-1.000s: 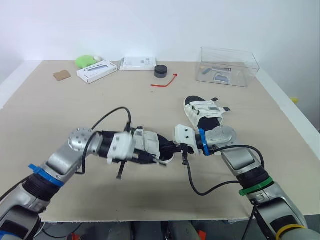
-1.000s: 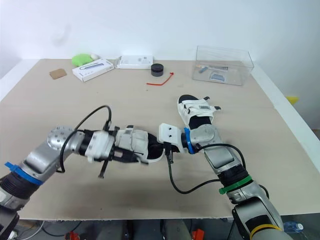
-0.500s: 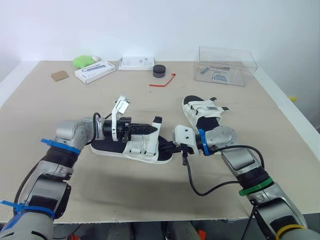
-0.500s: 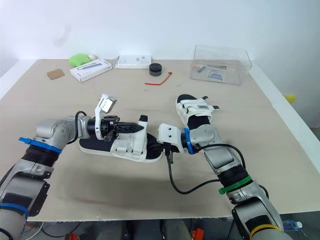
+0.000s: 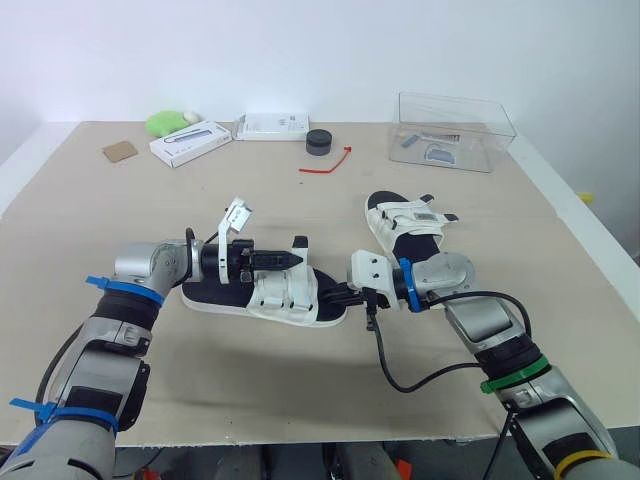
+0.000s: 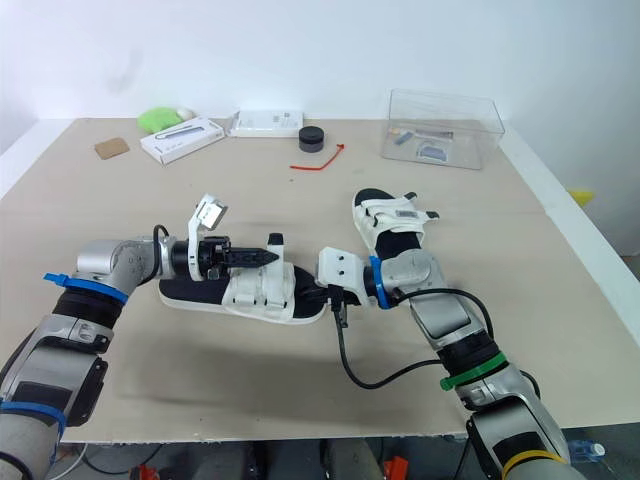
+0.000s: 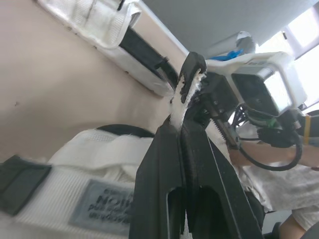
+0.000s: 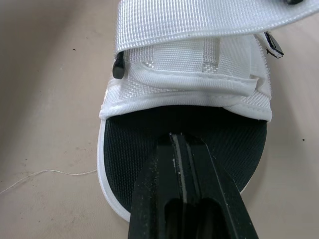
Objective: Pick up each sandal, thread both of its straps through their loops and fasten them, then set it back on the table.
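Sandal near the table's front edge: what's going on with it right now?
The robot is working on the near sandal, which lies flat on the table. Its left tool is shut on a white strap with a black tip, holding it up above the sandal's upper. Its right tool, also shut, rests on the black footbed at the sandal's end, apparently steadying it. The second sandal lies farther back, untouched.

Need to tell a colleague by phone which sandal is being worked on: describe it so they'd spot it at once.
On the beige table, look near the front edge, at the middle. The white-strapped sandal there lies crosswise; unlike the other sandal farther back on the right, its strap is pinched by the left gripper.
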Available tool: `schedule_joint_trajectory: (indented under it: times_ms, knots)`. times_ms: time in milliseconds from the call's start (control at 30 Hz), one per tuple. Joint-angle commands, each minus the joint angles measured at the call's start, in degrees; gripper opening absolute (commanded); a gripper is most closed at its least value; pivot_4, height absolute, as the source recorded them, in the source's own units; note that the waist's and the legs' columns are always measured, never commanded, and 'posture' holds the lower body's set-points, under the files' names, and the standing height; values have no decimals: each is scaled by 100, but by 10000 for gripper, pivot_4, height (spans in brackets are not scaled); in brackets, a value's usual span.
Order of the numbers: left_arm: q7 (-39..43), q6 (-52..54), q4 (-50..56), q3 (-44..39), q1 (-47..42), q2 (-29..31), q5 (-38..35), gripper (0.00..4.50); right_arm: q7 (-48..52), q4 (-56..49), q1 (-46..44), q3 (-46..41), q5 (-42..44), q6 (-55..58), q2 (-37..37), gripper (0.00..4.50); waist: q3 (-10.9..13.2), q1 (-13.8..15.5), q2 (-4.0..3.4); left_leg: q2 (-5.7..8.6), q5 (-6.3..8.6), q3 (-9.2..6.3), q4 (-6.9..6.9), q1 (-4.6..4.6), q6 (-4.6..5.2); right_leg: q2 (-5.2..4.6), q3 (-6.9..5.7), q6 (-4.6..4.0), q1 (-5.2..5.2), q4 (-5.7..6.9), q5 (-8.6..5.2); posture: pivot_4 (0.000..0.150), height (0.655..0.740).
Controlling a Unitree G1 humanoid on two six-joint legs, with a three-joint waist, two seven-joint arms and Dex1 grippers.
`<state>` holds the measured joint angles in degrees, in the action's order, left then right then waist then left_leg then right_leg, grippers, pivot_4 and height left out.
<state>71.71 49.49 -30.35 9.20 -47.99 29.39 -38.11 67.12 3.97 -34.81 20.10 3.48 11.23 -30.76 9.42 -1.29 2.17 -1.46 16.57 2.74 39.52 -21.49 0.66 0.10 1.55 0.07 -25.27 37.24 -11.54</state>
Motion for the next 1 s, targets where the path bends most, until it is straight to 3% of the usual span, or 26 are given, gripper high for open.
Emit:
schedule_joint_trajectory:
  times_ms: [33, 167, 200, 267, 467, 700, 867, 1000]
  knots:
    - [-161, -329, -228, -83, -139, -100, 429, 254, 9, 11, -32, -2, -36, 21, -23, 0, 0, 2, 0, 1, 0, 0, 0, 1, 0, -1, 0, 0, 1, 0, 0, 1500, 7400]
    - [-144, -676, -446, -50, -178, -198, 827, 254, 19, 23, -36, 0, -36, 9, -21, 0, 0, -1, 0, 2, -1, 4, 1, 3, -2, -2, 4, 2, 1, 0, 4, 1500, 7400]
    - [-130, -746, -469, -62, -190, -214, 887, 2824, 20, 24, -37, -1, -37, 9, -22, 0, 0, 0, 0, 2, -2, 3, 1, 3, -4, -1, 4, 3, 1, 0, 5, 1500, 7400]
    - [-40, -1112, -442, 35, -187, -203, 1135, 8547, 15, 22, -36, -6, -40, 15, -19, 0, 0, -2, 0, 2, -5, 4, 1, 4, -8, -1, 4, 3, 1, 1, 9, 1500, 7400]
    - [-32, -1911, -647, -163, -484, -214, 1548, 36275, 17, 25, -22, -28, -50, 14, -50, 0, 0, -4, 1, 1, -5, 7, 1, 4, -9, 1, 7, 2, 0, 0, 10, 1500, 7400]
    - [-63, -3144, -547, -525, -820, -512, 1671, 36275, 6, -8, 7, -16, -52, 22, -49, 0, 0, -3, 2, 2, -4, 10, 1, -1, -7, -4, 8, 3, -1, -1, 10, 1500, 7400]
    - [406, -3095, 319, -176, -540, -679, 1681, 36275, 7, -20, 25, -15, -61, 2, -63, 0, 0, -5, 1, 2, -3, 15, 0, -1, -6, -2, 14, 4, -3, -1, 11, 1500, 7400]
    - [585, -3132, 269, 80, -423, -608, 1934, 23123, 11, -58, 50, -13, -56, 15, -74, 0, 0, -5, 1, 2, -4, 15, 0, 1, -6, 2, 15, 5, -2, -1, 11, 1500, 7400]
